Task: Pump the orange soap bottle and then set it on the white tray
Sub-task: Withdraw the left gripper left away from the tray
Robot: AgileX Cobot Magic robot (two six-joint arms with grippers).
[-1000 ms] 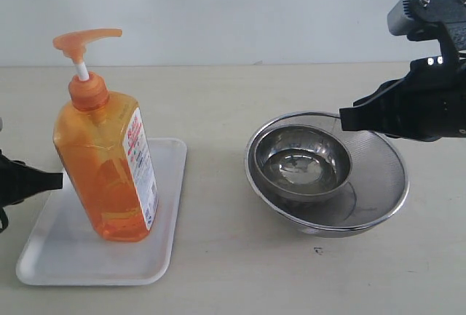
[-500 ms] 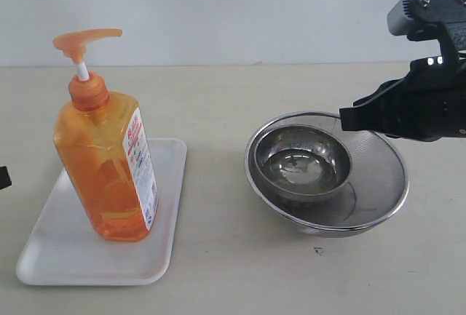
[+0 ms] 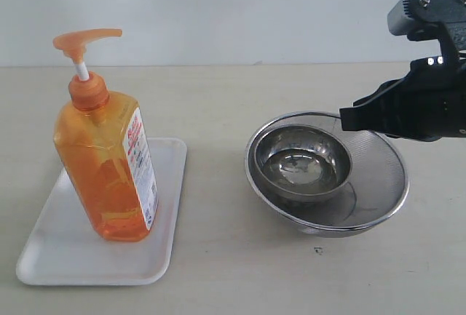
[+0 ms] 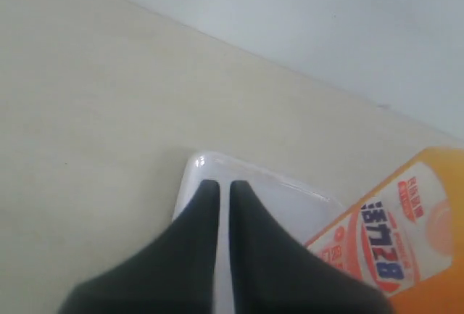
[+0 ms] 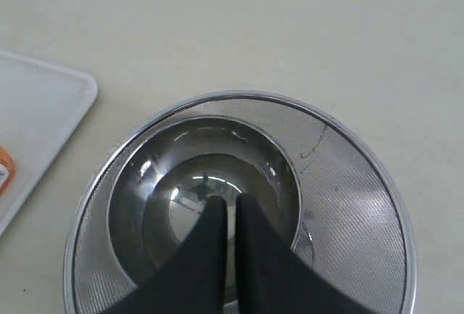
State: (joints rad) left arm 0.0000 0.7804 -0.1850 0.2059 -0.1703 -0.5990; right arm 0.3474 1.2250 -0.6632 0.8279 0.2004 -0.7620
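Note:
The orange soap bottle (image 3: 106, 158) stands upright on the white tray (image 3: 54, 249) at the left, pump head raised and pointing right. Its label (image 4: 384, 238) and a tray corner (image 4: 203, 165) show in the left wrist view. My left gripper (image 4: 217, 187) is shut with nothing between its fingers, apart from the bottle and out of the exterior view. Over the right side, my right gripper (image 3: 344, 120) hovers above the steel bowls. It is shut and empty too (image 5: 224, 203).
A small steel bowl (image 3: 302, 162) sits inside a larger mesh strainer bowl (image 3: 375, 188) right of centre. The beige table (image 3: 218, 104) runs back to a pale wall. A small dark speck (image 3: 317, 250) lies near the front.
My left gripper has pulled back leftward out of the exterior view, away from the bottle. The bottle, tray and right arm have not moved.

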